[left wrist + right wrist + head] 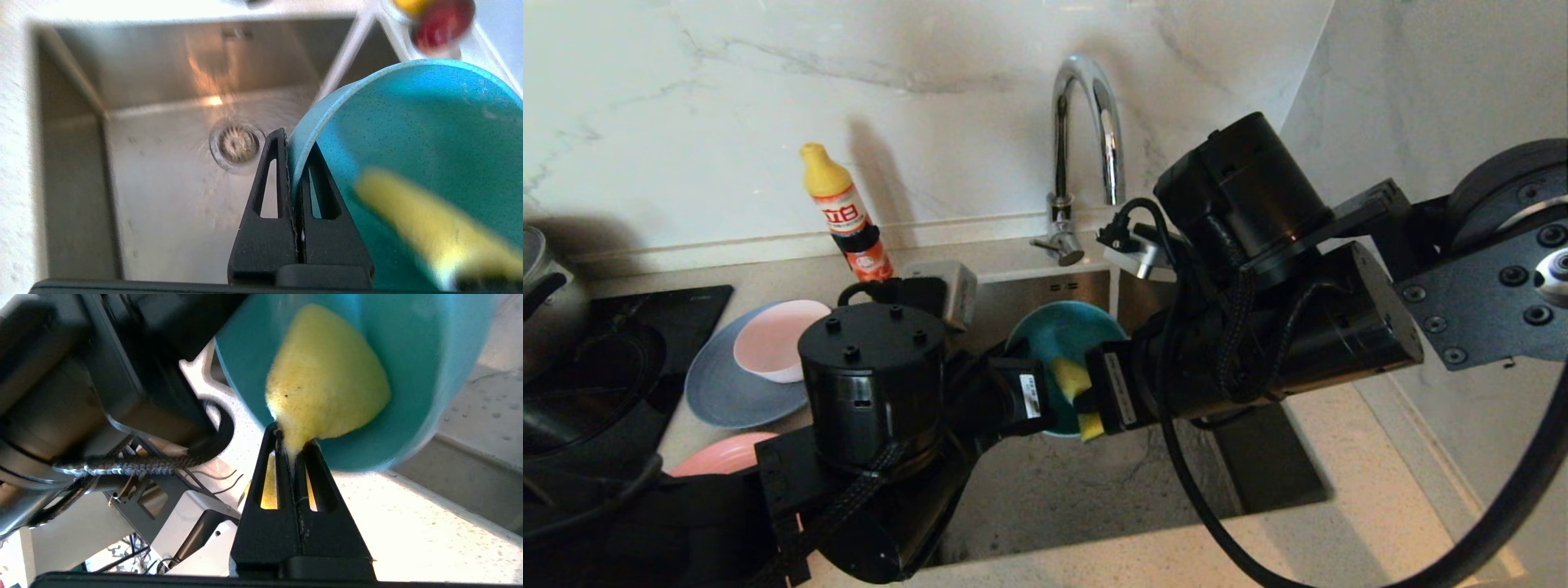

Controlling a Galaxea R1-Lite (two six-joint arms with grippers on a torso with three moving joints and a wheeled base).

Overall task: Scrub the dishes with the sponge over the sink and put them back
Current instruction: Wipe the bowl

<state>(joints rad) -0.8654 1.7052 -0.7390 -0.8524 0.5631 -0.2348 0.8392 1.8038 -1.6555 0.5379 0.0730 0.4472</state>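
Observation:
Over the steel sink a teal bowl is held tilted, its rim pinched by my left gripper, which is shut on it. My right gripper is shut on the yellow sponge, which is pressed inside the bowl. On the counter to the left a pale pink bowl sits on a grey-blue plate. Below them a pink plate is partly hidden by my left arm.
A chrome gooseneck faucet rises behind the sink. A yellow-capped detergent bottle stands left of it. A steel pot sits on a black cooktop at far left. The drain strainer lies below the bowl.

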